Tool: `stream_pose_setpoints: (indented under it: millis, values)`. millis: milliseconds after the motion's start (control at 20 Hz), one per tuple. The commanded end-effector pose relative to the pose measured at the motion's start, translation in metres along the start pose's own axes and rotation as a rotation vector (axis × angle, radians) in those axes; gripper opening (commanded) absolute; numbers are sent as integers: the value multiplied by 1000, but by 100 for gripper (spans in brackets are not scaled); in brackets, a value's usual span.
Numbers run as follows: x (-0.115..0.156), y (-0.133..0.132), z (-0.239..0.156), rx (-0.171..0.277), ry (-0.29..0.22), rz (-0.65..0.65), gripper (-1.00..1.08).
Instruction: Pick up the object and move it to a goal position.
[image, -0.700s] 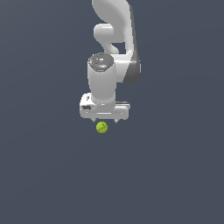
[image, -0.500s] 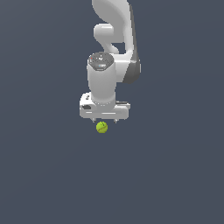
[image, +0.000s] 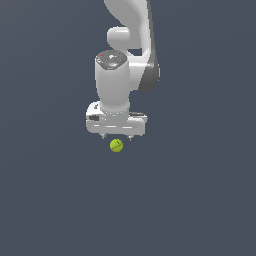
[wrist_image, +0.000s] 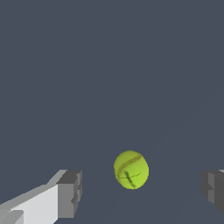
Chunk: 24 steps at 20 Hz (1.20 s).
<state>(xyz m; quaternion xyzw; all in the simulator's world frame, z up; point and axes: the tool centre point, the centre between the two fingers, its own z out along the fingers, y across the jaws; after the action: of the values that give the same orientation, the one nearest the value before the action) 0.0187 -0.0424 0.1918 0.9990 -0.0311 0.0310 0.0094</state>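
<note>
Fingers stand wide apart, with the yellow-green ball between them, touching neither. In the exterior view the ball sits just below the white gripper, slightly below frame centre, on the dark grey floor. Whether the fingertips reach the floor is hard to judge.

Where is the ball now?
In the exterior view, the ball lies just below the open pincer; in the wrist view, between its fingers, untouched.
</note>
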Motion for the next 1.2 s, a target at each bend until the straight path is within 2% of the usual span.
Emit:
stream_pose_setpoints:
  millis: [0,550,1150]
  values:
    - [0,-1,0,0,0,2,100]
    - [-5,2,10,0,-6,-69,100]
    - [-24,10,44,7,-27,-315,100]
